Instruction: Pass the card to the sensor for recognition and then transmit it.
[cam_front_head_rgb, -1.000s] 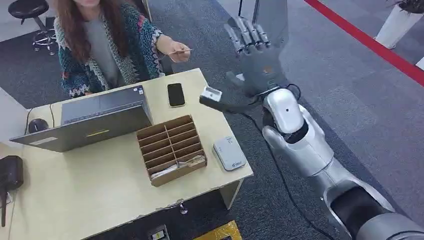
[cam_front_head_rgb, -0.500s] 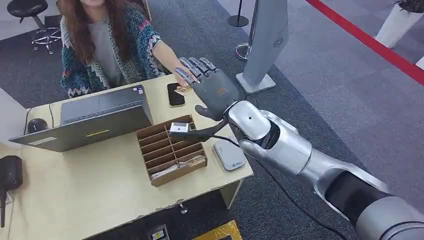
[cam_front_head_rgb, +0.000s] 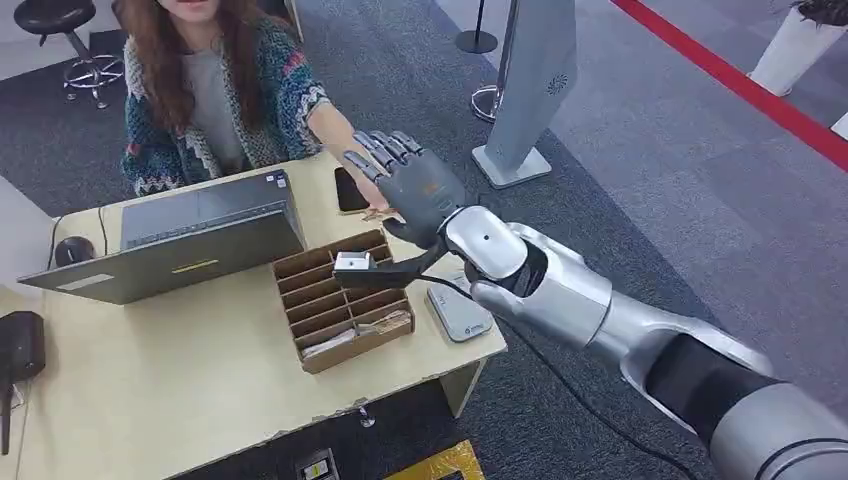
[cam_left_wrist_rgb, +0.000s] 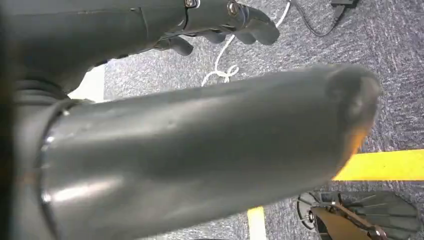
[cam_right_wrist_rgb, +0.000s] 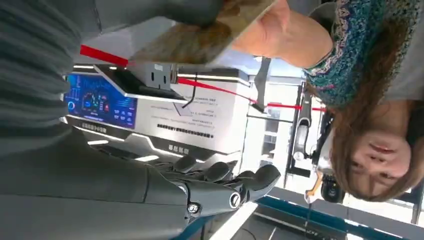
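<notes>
Now I am reaching the right hand (cam_front_head_rgb: 415, 190) across the far edge of the desk (cam_front_head_rgb: 180, 380) to meet the person's hand (cam_front_head_rgb: 372, 205), in what I judge to be the opening step: taking the card before any scan. From the right wrist, the card (cam_right_wrist_rgb: 200, 37) is lying in the person's fingers with my thumb pressing along one edge of it, while my darker fingers (cam_right_wrist_rgb: 235, 182) are staying spread and apart from it. I cannot tell whether the thumb alone is gripping it, so I am treating the card as not yet mine. Seen from above, the card is sitting just by the near right corner of the phone (cam_front_head_rgb: 347, 190), hidden under my palm. Its long axis is running roughly from my wrist out toward the person, flat face toward my palm, though the tilt is hard to read. The next move, as I judge it, calls for closing the fingers onto the card, then carrying it back over the desk to the grey card reader (cam_front_head_rgb: 458, 310) beside the wooden tray (cam_front_head_rgb: 340, 300). My left hand (cam_left_wrist_rgb: 215, 25) is hanging with its fingers loosely curled, holding nothing.
</notes>
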